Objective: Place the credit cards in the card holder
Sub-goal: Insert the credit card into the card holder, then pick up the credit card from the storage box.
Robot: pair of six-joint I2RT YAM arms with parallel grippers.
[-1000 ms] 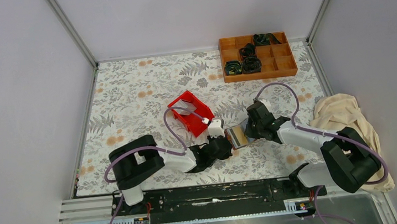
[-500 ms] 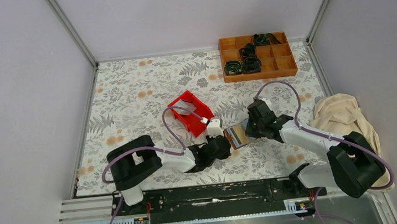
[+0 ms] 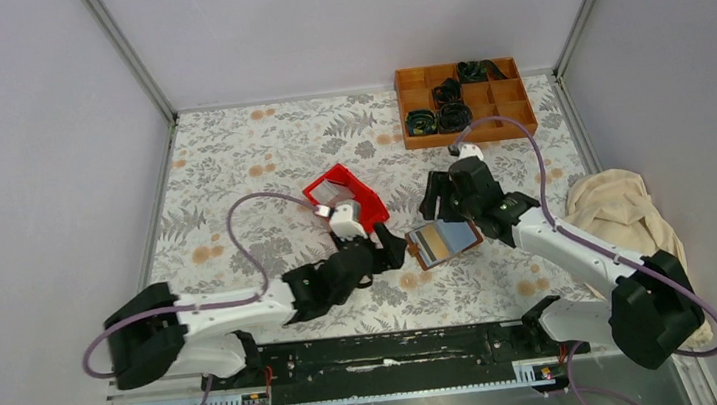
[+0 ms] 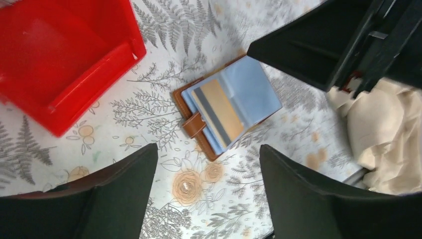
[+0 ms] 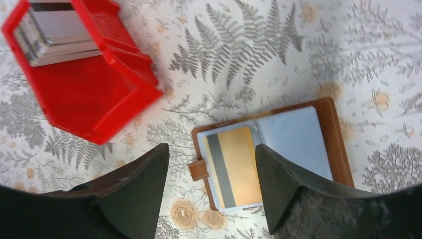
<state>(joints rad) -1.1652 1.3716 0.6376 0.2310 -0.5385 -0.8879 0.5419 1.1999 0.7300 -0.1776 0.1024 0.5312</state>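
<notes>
While a gold-tan card (image 3: 429, 245) already sits in a sleeve, the task looks only partly done. From above, the card holder (image 3: 451, 238) lies open and flat between the left gripper (image 3: 387, 250) and right gripper (image 3: 447, 201), both spread and empty, its long axis running roughly from one to the other.

In the left wrist view, it lies just past the fingertips, strap tab (image 4: 194, 124) pointing back toward them.

In the right wrist view, pale cards (image 5: 54, 30) wait in the red bin (image 5: 99, 99) farther out to one side, not yet loaded.

A robotics lab's test cell — plain grey walls (image 3: 27, 147) boxing a floral-clothed table (image 3: 230, 166), robot arms (image 3: 241, 320) bolted to a metal rail (image 3: 400, 349) at lower centre.
</notes>
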